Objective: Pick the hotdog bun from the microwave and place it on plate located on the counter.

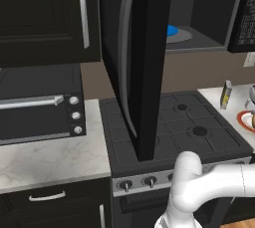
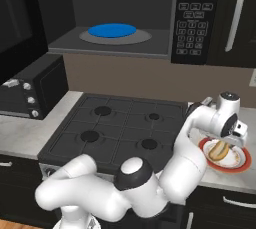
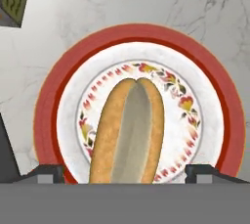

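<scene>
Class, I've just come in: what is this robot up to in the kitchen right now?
The white arm has its gripper over the red-rimmed plate on the counter, right of the stove. The hotdog bun sits between the wide-spread fingertips, over the plate's middle; whether it is resting there yet is unclear. The microwave stands open, with a blue dish inside.

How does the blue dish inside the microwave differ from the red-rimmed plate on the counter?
The blue dish is plain blue all over; the plate has a red rim and a white middle with a flower ring. The blue dish lies bare in the microwave, while the plate on the counter carries the hotdog bun, with the hand above it, fingers spread wide. Both are round and lie flat.
</scene>
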You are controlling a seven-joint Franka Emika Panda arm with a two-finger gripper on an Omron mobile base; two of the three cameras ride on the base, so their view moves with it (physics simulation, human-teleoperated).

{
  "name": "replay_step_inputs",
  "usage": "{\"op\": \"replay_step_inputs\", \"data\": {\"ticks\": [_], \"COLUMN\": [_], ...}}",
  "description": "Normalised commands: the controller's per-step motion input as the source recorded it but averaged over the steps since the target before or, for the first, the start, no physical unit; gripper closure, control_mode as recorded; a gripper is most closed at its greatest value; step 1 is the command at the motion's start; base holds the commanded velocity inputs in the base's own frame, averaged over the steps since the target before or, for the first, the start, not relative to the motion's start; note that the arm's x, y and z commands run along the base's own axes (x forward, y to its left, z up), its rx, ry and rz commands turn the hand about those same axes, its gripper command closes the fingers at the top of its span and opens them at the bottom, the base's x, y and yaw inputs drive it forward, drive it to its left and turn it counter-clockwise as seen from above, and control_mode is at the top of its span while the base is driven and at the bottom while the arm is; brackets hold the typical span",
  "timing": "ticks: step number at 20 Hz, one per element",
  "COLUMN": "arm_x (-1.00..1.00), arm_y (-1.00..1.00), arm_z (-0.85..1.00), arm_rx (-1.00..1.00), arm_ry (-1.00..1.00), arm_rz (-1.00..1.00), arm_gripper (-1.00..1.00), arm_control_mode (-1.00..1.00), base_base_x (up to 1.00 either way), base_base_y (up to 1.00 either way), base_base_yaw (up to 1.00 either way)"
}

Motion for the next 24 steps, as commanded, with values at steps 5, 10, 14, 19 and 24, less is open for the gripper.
{"op": "replay_step_inputs", "data": {"ticks": [5,10,14,19,24], "arm_x": [-0.76,-0.96,-0.82,-0.68,-0.61], "arm_y": [0.72,0.91,1.00,1.00,0.89], "arm_z": [0.42,0.42,0.37,0.49,0.83], "arm_rx": [-0.05,-0.07,-0.08,-0.02,-0.01], "arm_ry": [0.00,0.00,-0.03,-0.10,-0.02], "arm_rz": [0.00,0.00,0.00,0.00,0.00], "arm_gripper": [-1.00,-1.00,-1.00,-1.00,-1.00], "arm_control_mode": [-1.00,-1.00,-1.00,-1.00,-1.00], "base_base_x": [0.00,0.00,0.00,0.00,0.00], "base_base_y": [0.00,0.00,0.00,0.00,0.00], "base_base_yaw": [0.00,0.00,0.00,0.00,0.00]}}
